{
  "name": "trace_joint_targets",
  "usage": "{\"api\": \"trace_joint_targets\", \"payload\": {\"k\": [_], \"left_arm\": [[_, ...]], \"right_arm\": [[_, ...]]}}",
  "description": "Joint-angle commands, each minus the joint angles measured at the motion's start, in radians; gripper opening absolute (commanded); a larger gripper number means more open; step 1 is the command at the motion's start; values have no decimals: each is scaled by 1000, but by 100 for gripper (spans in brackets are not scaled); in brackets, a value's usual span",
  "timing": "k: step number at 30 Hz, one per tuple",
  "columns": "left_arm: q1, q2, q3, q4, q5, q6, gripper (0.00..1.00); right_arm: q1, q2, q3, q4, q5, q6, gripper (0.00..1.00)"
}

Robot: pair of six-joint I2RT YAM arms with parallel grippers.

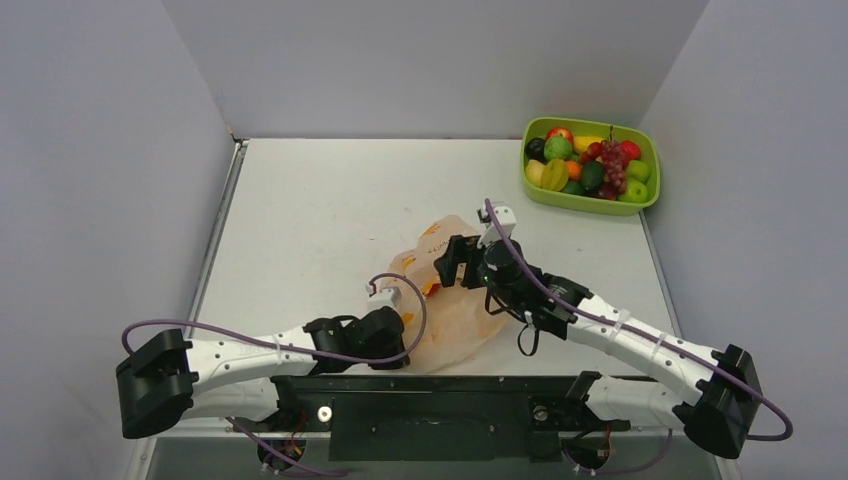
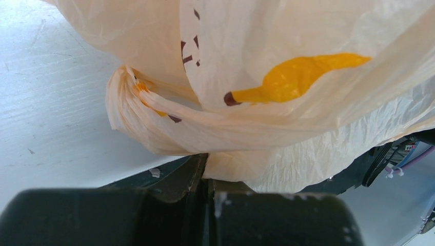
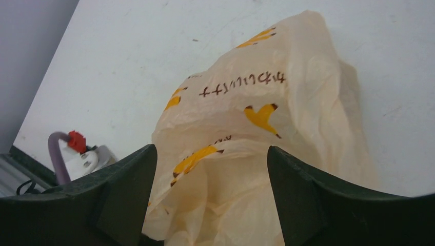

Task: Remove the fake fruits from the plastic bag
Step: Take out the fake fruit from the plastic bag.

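Note:
The peach-orange plastic bag lies crumpled on the table between the two arms; it fills the left wrist view and shows in the right wrist view. My left gripper is shut on a fold of the bag's near left edge. My right gripper is open and empty, well above the bag, with nothing between its fingers. No fruit shows inside the bag for certain; a small red patch shows through it. Several fake fruits, including a grape bunch, lie in the tray.
The lime-green tray stands at the far right corner against the right wall. Grey walls close the table on the left, back and right. A black mounting rail runs along the near edge, just below the bag.

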Motion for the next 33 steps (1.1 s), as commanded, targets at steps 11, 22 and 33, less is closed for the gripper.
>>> {"api": "trace_joint_targets", "payload": {"k": [11, 22, 33], "left_arm": [[10, -129, -36, -22, -36, -90, 0], [10, -182, -39, -40, -48, -111, 0], [11, -106, 4, 8, -10, -101, 0]], "right_arm": [[162, -51, -264, 294, 94, 38, 66], [191, 87, -259, 430, 116, 36, 64], [163, 261, -252, 595, 131, 105, 55]]}}
